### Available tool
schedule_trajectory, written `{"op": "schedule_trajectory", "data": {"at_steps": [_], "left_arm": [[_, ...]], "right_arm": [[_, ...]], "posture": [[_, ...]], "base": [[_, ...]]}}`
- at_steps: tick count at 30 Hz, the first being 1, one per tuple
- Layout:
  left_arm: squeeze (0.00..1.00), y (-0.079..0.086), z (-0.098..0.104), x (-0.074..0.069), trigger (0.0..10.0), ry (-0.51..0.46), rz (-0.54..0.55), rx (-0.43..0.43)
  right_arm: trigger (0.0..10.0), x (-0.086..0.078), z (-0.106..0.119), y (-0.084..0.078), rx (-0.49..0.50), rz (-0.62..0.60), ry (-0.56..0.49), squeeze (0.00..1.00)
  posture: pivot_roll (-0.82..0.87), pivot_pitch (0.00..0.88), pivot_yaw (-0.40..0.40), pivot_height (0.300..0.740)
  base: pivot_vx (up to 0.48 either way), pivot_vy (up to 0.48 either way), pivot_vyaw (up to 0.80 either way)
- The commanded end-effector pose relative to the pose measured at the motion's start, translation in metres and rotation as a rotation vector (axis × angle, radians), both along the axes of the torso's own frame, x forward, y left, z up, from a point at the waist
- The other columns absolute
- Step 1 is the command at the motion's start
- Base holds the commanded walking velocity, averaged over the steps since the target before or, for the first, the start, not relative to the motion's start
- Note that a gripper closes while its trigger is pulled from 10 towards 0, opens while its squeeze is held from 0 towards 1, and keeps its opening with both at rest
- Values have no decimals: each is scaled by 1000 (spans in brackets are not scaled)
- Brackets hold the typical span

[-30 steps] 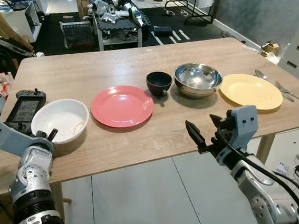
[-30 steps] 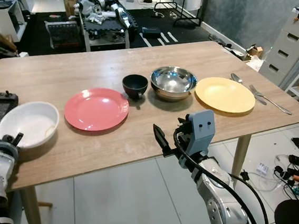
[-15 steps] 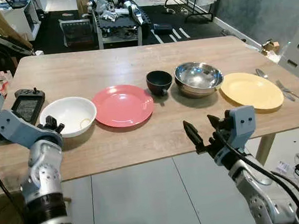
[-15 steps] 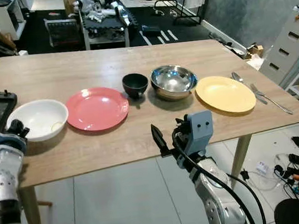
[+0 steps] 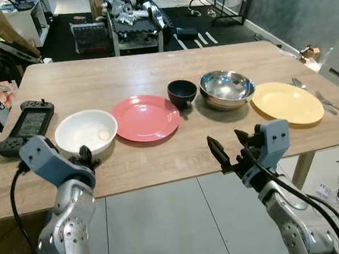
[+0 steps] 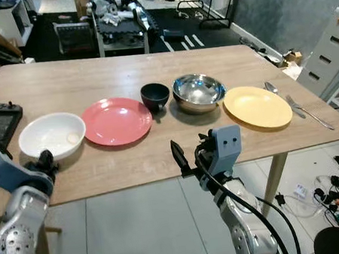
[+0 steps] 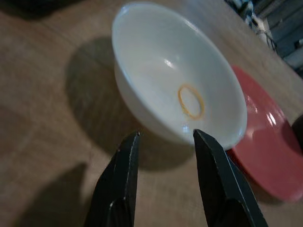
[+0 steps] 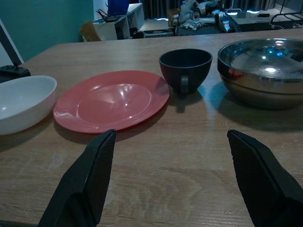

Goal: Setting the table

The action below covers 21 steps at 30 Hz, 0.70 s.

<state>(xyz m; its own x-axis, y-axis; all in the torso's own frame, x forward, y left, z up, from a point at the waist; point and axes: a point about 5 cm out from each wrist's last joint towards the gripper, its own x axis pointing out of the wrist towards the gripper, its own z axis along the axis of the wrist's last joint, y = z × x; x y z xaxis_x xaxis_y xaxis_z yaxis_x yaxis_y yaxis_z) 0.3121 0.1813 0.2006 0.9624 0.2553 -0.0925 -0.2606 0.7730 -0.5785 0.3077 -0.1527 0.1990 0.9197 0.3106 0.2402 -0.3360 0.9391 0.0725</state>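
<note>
Fingers of my left gripper (image 7: pixel 163 156) stand a narrow gap apart, holding nothing, aimed at the near wall of the white bowl (image 7: pixel 156 61) now that I have, I judge, let go of its rim. That bowl sits by the table's (image 5: pixel 152 74) near edge toward its left end, just beside the red plate (image 5: pixel 146 117), a thin yellow ring (image 7: pixel 191 100) lying inside it. Over the near edge, my right gripper (image 5: pixel 231 151) hangs spread wide and empty, facing the black cup (image 8: pixel 185 70).

White bowl (image 5: pixel 86 130) (yellow ring inside), red plate (image 5: pixel 146 117), yellow plate (image 5: pixel 286 102).
</note>
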Motion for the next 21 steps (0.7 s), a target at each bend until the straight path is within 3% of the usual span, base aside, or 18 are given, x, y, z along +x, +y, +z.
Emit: {"op": "schedule_trajectory", "data": {"at_steps": [1,5,9,14,15,17,21], "left_arm": [[0,-15,-7,-7,10000,33,-62,29],[0,-22,-9,-10,10000,46,-106,63],[0,-38,-3,-6,10000,-10,-298,374],[0,-45,5,-4,10000,-96,-439,619],[0,-45,5,-4,10000,-96,-439,619],[0,-45,4,-4,10000,-111,-485,717],[0,-47,6,-6,10000,-157,-517,771]], "right_arm": [[10000,0,-4,-1,5,-7,6,0],[10000,0,-4,-1,5,-8,5,0],[10000,1,-5,0,8,-13,3,0],[10000,-2,-9,7,10,-21,-3,0],[10000,-2,-9,7,10,-21,-3,0],[10000,-5,-16,9,20,-56,10,0],[10000,-8,-22,6,26,-102,23,0]], "posture": [[60,130,26,740],[60,130,26,740],[62,117,34,740],[56,106,42,740],[56,106,42,740],[54,104,45,740],[54,101,46,740]], "base": [[0,0,0],[0,0,0],[0,0,0],[0,0,0],[0,0,0],[0,0,0],[0,0,0]]}}
